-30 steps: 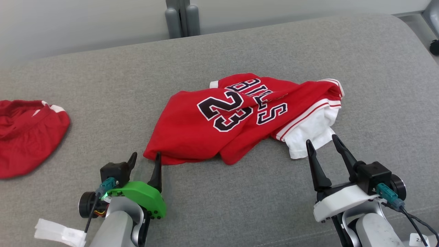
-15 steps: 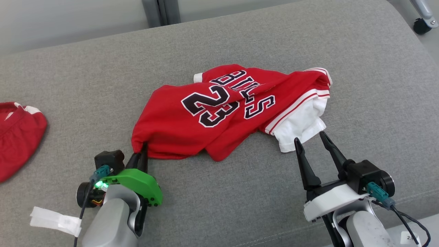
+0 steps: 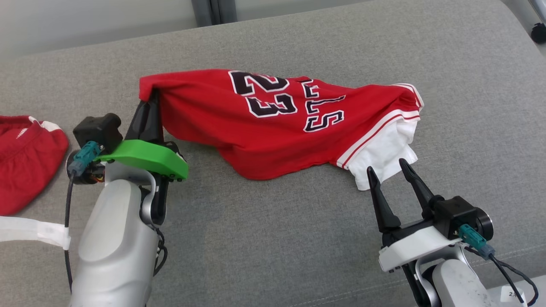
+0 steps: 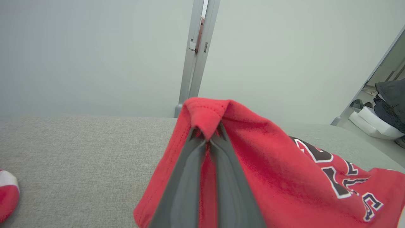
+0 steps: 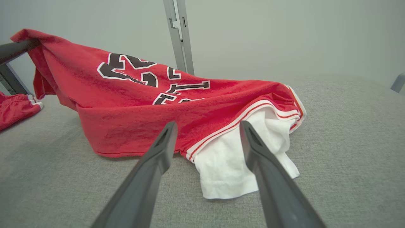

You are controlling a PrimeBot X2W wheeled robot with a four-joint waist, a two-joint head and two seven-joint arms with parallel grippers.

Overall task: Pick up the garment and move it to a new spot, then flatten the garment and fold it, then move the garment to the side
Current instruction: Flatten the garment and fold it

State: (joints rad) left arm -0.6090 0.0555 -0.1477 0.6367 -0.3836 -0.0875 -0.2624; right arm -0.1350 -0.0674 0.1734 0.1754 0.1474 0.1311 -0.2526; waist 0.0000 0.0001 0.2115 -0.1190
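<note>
The jersey [image 3: 273, 128], red with a black 23, lies in the middle of the cushion [image 3: 298, 238]. Its 10 o'clock corner is held up off the fabric, while the rest, with the white sleeve [image 3: 384, 157] at 4 o'clock, rests on it. The left hand [image 3: 149, 106] is clamped on that raised corner. The right hand [image 3: 386, 167], at the jersey's 5 o'clock, is spread and empty with its tips just beside the sleeve's hem, and another red garment [image 3: 25, 166] lies well apart at 9 o'clock.
</note>
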